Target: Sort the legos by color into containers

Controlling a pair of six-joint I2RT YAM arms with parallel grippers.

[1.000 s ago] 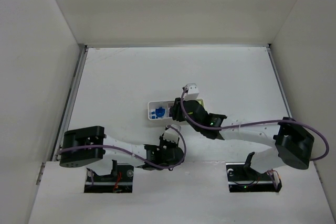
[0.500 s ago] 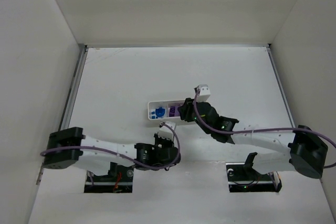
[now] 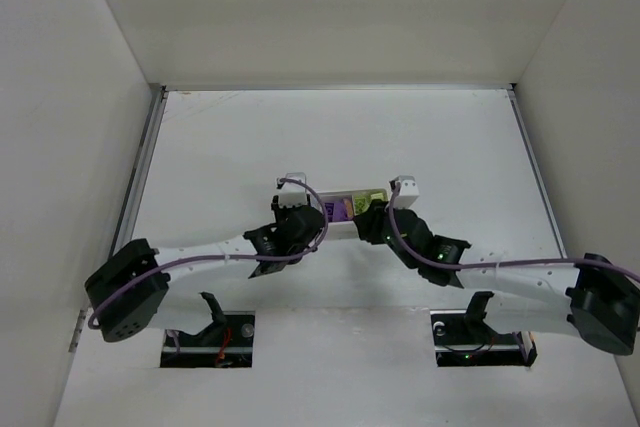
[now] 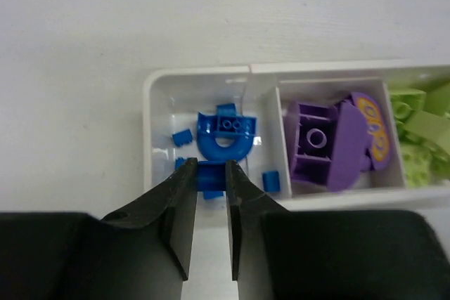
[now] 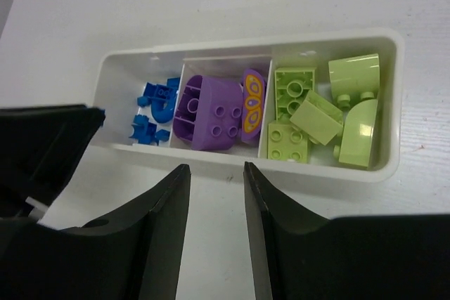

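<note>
Pinching a blue brick [image 4: 209,178] above the tray [image 4: 150,128], left jaws; right jaws parted.

White three-compartment tray [image 5: 396,96] holding small blue bricks [image 5: 158,112] in one end compartment, purple pieces [image 5: 211,114], one orange-marked, in the middle and yellow-green bricks [image 5: 320,117] in the other end; one further blue brick [image 4: 209,179] sits pinched in the left gripper [image 4: 209,168] at the blue compartment's near wall.

Three brick colours in a long white plastic tray [image 5: 395,103]
Left end: small blue plastic bricks [image 4: 223,126]; middle: chunky purple-and-orange block [image 5: 207,114]; right end: yellow-green bricks [image 5: 316,119].
</note>
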